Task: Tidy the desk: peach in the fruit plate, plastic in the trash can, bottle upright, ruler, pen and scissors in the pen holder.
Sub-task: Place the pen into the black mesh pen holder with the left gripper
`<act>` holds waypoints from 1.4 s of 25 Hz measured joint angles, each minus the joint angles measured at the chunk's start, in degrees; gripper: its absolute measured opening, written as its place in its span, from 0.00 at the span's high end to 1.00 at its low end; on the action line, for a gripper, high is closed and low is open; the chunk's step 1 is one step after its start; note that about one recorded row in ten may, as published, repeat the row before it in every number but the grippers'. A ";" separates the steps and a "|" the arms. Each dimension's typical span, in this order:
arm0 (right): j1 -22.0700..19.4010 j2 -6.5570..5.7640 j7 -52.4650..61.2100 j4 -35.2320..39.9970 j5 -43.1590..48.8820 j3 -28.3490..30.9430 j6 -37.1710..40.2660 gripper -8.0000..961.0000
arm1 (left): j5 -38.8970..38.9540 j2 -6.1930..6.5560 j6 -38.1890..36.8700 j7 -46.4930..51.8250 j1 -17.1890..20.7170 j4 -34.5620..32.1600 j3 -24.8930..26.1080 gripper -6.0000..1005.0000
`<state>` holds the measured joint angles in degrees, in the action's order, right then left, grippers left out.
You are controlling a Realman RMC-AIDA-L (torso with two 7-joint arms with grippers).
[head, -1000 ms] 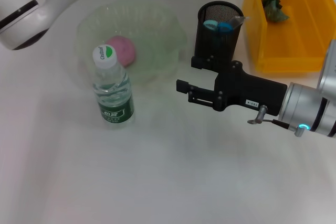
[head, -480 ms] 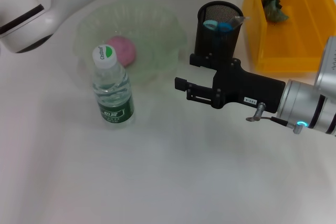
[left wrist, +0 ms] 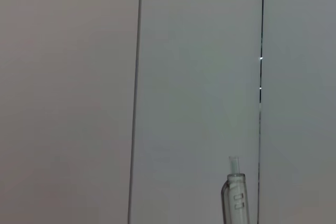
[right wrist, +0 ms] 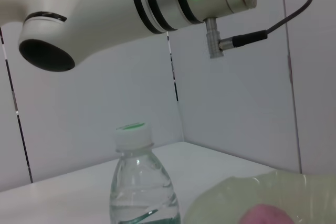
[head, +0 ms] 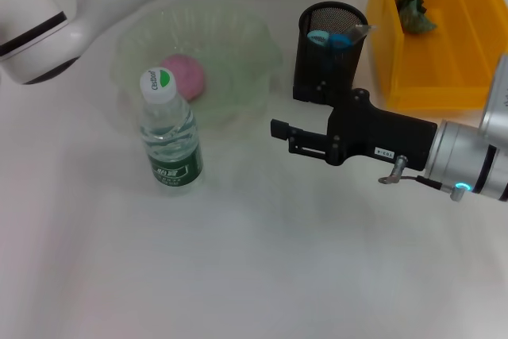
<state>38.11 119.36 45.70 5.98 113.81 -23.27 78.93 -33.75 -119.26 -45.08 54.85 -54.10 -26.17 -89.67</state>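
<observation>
Over the last second the right pincer (head: 277, 129) drifted slightly between holder (head: 331, 47) and bottle (head: 168, 133), empty, its jaws wide open, while the left arm lifted away with a pen (left wrist: 235, 195); its pincer's state I could not tell. The bottle stood upright on the worktop (head: 238, 260), the peach (head: 184, 75) in the plate (head: 254, 77), suggesting the pen remained.

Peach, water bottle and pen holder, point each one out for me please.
peach (head: 184, 75), head view, on its pink top, inside the clear fruit plate.
water bottle (head: 171, 144), head view, on its clear body above the green label.
pen holder (head: 319, 57), head view, on its black mesh wall.
</observation>
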 joint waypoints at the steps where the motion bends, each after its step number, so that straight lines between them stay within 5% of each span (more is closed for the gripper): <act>1: -0.05 0.00 0.00 0.14 0.04 -0.18 0.00 0.24 | 0.00 0.00 0.63 0.00 0.04 0.02 -0.33 0.81; 35: 2.19 0.27 0.00 -0.04 -0.44 -1.43 0.46 0.24 | -1.61 0.00 4.32 2.79 -0.67 -1.43 -1.12 0.75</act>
<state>40.30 119.62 45.70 5.94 113.37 -24.70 79.39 -35.36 -119.26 -40.77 57.64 -54.78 -27.60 -90.79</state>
